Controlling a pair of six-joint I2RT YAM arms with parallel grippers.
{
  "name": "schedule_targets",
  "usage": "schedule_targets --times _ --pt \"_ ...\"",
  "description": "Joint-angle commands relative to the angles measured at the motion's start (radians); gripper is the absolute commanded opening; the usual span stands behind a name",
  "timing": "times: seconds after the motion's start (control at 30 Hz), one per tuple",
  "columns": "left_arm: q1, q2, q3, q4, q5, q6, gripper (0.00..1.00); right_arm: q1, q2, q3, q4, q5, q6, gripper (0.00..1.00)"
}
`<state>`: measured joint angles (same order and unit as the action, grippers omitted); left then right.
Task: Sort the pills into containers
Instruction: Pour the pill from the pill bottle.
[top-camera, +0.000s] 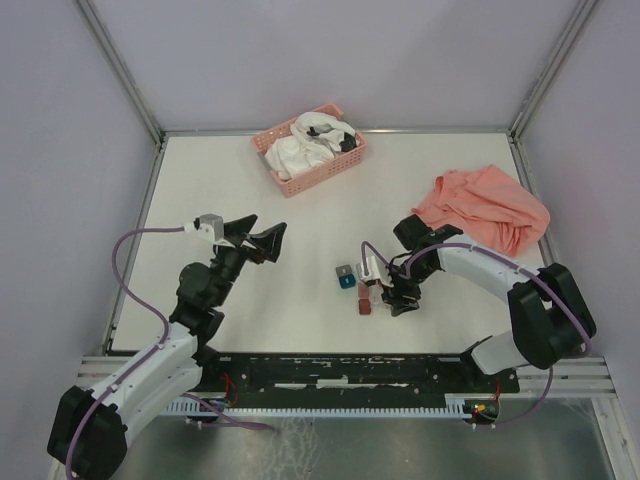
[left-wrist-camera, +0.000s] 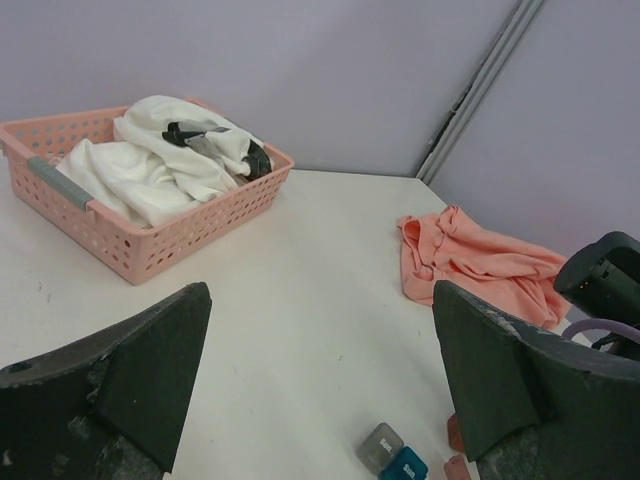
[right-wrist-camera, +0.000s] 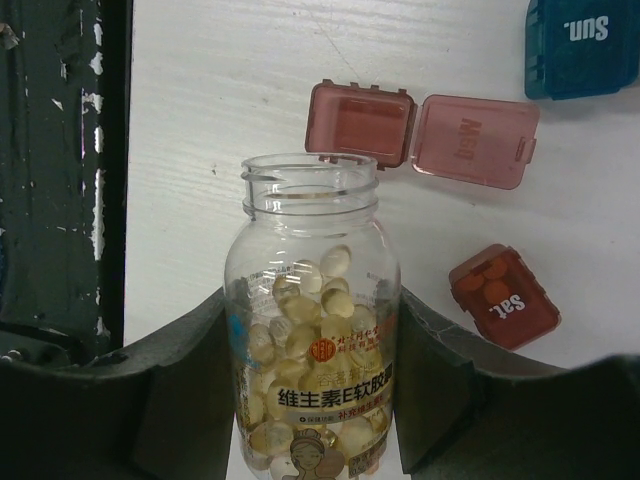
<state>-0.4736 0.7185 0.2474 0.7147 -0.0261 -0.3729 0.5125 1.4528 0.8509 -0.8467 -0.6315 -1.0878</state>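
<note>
My right gripper (right-wrist-camera: 312, 320) is shut on a clear pill jar (right-wrist-camera: 312, 240) with no cap, half full of yellowish-amber pills (right-wrist-camera: 305, 340). Its open mouth points at a dark red box (right-wrist-camera: 362, 123) whose lid (right-wrist-camera: 472, 140) is flipped open; the box looks empty. A second dark red box (right-wrist-camera: 502, 296) is closed, with round pieces showing through its lid. A teal box (right-wrist-camera: 580, 35) is at the top right. In the top view the right gripper (top-camera: 400, 296) sits by the boxes (top-camera: 347, 278). My left gripper (top-camera: 255, 240) is open, raised and empty, left of them; its wrist view shows the grey box (left-wrist-camera: 381, 446).
A pink slatted basket (top-camera: 330, 172) of white cloth stands at the back centre. A salmon cloth (top-camera: 485, 208) lies at the back right. My right gripper's white camera mount sits next to the boxes. The table's near edge meets a black rail (top-camera: 350, 370).
</note>
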Motion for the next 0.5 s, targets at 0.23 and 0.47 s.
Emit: schedule_targets --times 0.23,0.47 --pt "-0.003 -0.026 -0.017 0.074 -0.023 0.029 0.98 0.035 0.036 0.057 0.039 0.073 0.068 0.02" --pt "-0.003 -0.03 -0.022 0.075 -0.024 0.029 0.98 0.053 0.065 0.066 0.035 0.111 0.084 0.02"
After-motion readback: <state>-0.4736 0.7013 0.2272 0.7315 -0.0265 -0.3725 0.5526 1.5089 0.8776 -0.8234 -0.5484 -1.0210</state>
